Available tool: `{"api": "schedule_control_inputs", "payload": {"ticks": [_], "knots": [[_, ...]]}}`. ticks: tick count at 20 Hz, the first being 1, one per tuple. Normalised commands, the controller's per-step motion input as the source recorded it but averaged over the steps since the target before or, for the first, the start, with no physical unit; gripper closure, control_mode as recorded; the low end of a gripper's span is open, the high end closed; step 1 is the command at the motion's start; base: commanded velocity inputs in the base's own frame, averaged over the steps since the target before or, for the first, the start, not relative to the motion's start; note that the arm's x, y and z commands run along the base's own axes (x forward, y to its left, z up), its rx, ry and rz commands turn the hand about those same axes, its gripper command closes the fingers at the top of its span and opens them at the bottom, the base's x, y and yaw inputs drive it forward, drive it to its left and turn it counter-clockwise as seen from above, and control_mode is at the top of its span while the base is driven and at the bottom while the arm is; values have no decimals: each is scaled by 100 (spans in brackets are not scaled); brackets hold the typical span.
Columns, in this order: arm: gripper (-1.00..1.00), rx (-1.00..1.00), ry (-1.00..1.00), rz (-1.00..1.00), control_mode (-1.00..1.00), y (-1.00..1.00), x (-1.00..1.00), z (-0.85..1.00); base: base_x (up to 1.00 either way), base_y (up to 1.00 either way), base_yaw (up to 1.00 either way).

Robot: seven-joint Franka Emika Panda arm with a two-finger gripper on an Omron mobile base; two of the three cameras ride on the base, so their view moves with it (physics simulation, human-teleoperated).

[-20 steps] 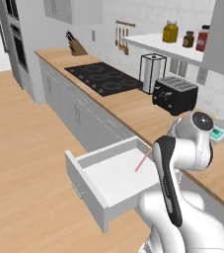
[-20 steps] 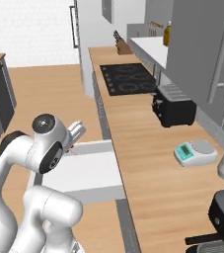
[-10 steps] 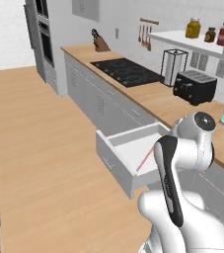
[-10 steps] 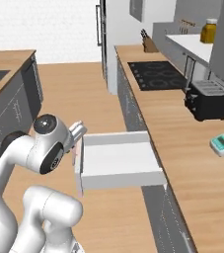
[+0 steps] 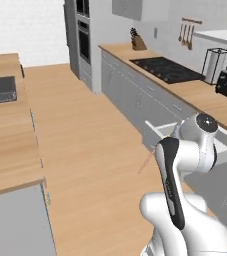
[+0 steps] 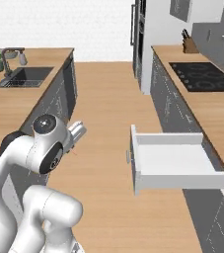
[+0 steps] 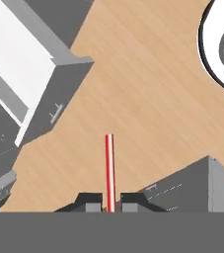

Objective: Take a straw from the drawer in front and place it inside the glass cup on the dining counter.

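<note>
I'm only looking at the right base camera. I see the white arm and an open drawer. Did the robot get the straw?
Observer: Yes. In the hand view the gripper is shut on the red straw, which sticks straight out between the fingertips.
Operator: Is the drawer empty now?
Observer: The hand view shows the drawer open with a plain white inside; I see nothing lying in the part that shows.
Operator: Where is the straw in the room?
Observer: In the left base view it is a thin pink line over the wooden floor, beside the arm, away from the drawer.
</note>
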Motion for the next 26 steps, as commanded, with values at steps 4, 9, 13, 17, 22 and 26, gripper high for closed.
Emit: {"api": "schedule_control_inputs", "payload": {"ticks": [4, 9, 13, 17, 22, 26], "knots": [[100, 0, 0, 0, 100, 0, 0, 0, -2, 99, 2], [100, 0, 0, 0, 100, 0, 0, 0, 2, 100, 0], [100, 0, 0, 0, 100, 0, 0, 0, 8, 100, -3], [100, 0, 0, 0, 100, 0, 0, 0, 32, 100, -3], [100, 0, 0, 0, 100, 0, 0, 0, 41, 100, -3], [100, 0, 0, 0, 100, 0, 0, 0, 15, 100, -3]]}}
